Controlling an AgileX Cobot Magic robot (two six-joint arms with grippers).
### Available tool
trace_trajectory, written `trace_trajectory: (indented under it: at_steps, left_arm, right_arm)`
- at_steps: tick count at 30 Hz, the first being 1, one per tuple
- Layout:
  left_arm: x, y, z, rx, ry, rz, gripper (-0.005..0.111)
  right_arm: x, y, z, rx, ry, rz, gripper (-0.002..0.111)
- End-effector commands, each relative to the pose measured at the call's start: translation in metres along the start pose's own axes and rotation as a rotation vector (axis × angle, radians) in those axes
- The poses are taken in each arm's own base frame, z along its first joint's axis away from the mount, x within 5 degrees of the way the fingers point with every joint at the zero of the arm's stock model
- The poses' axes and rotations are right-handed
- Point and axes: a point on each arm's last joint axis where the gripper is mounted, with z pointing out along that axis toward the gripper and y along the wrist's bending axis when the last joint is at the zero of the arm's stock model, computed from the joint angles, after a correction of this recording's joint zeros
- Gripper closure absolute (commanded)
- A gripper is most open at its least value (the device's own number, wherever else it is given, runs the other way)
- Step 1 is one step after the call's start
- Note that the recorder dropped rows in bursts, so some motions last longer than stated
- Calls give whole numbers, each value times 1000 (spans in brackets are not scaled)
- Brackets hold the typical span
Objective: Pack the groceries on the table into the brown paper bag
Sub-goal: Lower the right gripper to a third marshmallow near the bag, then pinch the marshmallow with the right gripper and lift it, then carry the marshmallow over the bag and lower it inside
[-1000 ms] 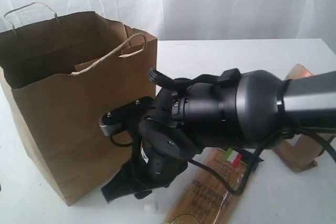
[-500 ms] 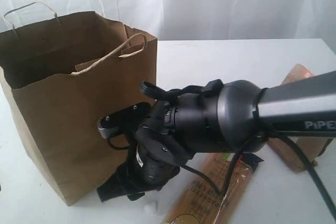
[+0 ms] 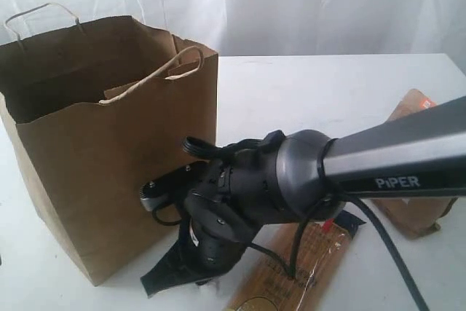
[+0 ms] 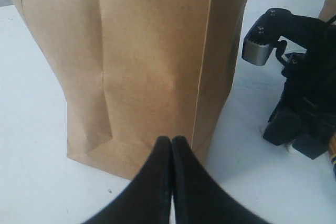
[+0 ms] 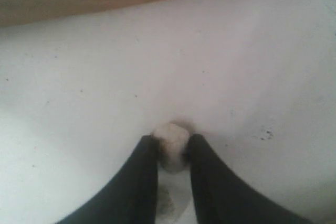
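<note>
The tall brown paper bag [image 3: 109, 143] stands open on the left of the white table [image 3: 328, 92]. My right gripper [image 3: 202, 282] reaches down to the tabletop just to the right of the bag. In the right wrist view its fingers [image 5: 144, 166] press both sides of a small white lump [image 5: 172, 144] that rests on the table. The spaghetti packet [image 3: 291, 271] lies beside that arm. A brown pouch [image 3: 416, 213] sits at the right edge. My left gripper [image 4: 171, 141] is shut and empty, raised beside the bag [image 4: 142, 51].
The right arm's dark body [image 3: 291, 180] hides much of the table's middle. The bag's two handles [image 3: 156, 74] stick up above its rim. White curtain hangs behind the table. The other groceries are out of view.
The right arm has lowered. Its gripper has come down over the small white lump, which now sits between its fingers.
</note>
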Motion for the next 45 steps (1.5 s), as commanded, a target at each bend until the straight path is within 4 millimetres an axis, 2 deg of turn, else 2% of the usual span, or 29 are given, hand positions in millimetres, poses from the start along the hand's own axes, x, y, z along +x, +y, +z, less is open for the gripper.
trace_trajectory:
  at_steps: [1,5,10,16,24,30,36,39,45]
  left_arm:
    - [0,0,0,-1,-6,-7,106]
    - [0,0,0,-1,-6,-7,106]
    - [0,0,0,-1,-6,-7,106]
    - [0,0,0,-1,-6,-7,106]
    - [0,0,0,-1,-6,-7,106]
    - [0,0,0,-1,-6,-7,106]
    - [0,0,0,-1,-6,-7,106]
    - [0,0,0,-1,-6,-7,106]
    - [0,0,0,-1,-6,-7,106]
  right_arm:
    - [-4,0,0,-18,-40,-15,108]
    - [-5,1,-5,-23,-55,-18,108]
    - [-5,10,-23,-41,-94,-103,108]
    - [-3,28,-60,-84,-180,-217,108]
    - [12,54,-115,-131,-288,-497,108]
    - [12,76,-150,-174,-402,-643,108]
    - [1,99,-182,-191,-530,-805,108]
    - [-12,104,-202,-179,-612,-847,108]
    - [-43,101,-245,23,-784,-953,108]
